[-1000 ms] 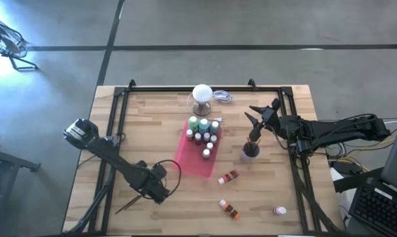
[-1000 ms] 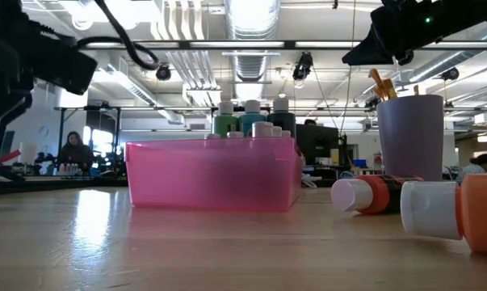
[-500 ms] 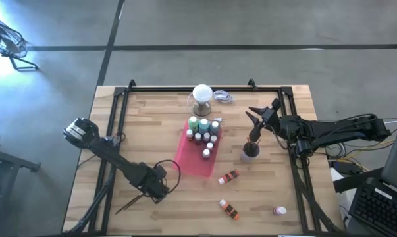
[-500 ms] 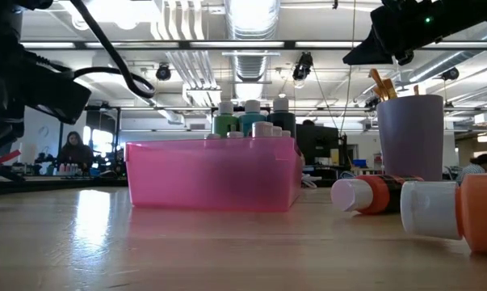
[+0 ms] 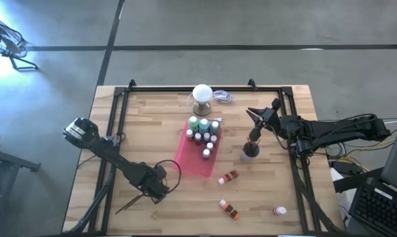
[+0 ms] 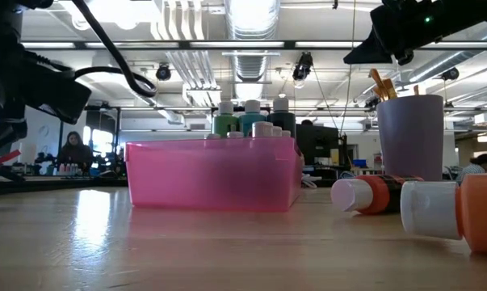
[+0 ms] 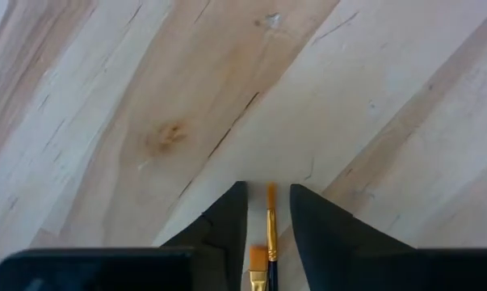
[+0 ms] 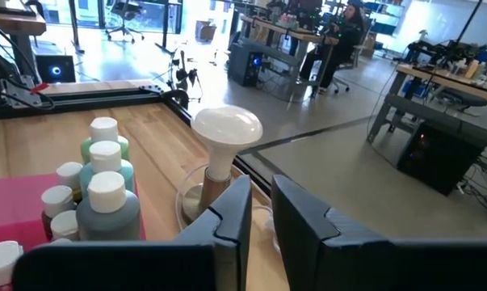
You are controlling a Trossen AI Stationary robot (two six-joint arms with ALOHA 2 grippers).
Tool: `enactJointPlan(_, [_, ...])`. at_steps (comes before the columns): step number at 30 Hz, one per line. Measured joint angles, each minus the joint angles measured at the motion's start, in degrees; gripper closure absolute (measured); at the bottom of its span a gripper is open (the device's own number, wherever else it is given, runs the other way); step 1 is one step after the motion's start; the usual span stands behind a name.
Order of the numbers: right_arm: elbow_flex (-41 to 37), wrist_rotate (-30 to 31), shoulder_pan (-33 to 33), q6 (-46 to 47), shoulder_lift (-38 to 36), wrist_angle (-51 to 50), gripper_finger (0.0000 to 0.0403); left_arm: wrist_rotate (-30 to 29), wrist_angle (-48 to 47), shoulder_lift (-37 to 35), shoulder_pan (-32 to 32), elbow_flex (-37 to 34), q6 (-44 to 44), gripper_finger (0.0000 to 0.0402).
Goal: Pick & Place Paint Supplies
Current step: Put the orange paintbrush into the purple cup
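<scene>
My left gripper [image 7: 269, 234] has just narrowed around a brush [image 7: 270, 222] near the table's [image 5: 152, 125] front-left corner; pickup looks imminent.

My right gripper [image 5: 256, 113] has narrowed too, apparently empty, above the cup [image 5: 249, 151].
</scene>
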Motion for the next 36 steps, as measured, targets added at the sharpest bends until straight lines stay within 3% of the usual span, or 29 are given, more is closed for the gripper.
enactJointPlan(9, [0.02,0.02,0.02,-1.01,0.02,1.33,0.0365,0.02,0.79,-0.04,0.0,0.0,0.59,0.0344])
enactJointPlan(18, [0.02,0.02,0.02,-0.88,0.02,1.33,0.0344,-0.02,0.92,-0.04,0.11,0.0,1.12,0.0395])
enactJointPlan(28, [0.02,0.02,0.02,-0.85,0.02,1.33,0.0316,-0.02,1.46,-0.41,0.22,0.5,1.29,0.0399])
enactJointPlan(36, [0.02,0.02,0.02,-0.85,0.02,1.33,0.0303,-0.85,7.26,-2.66,0.28,2.64,6.3,0.04])
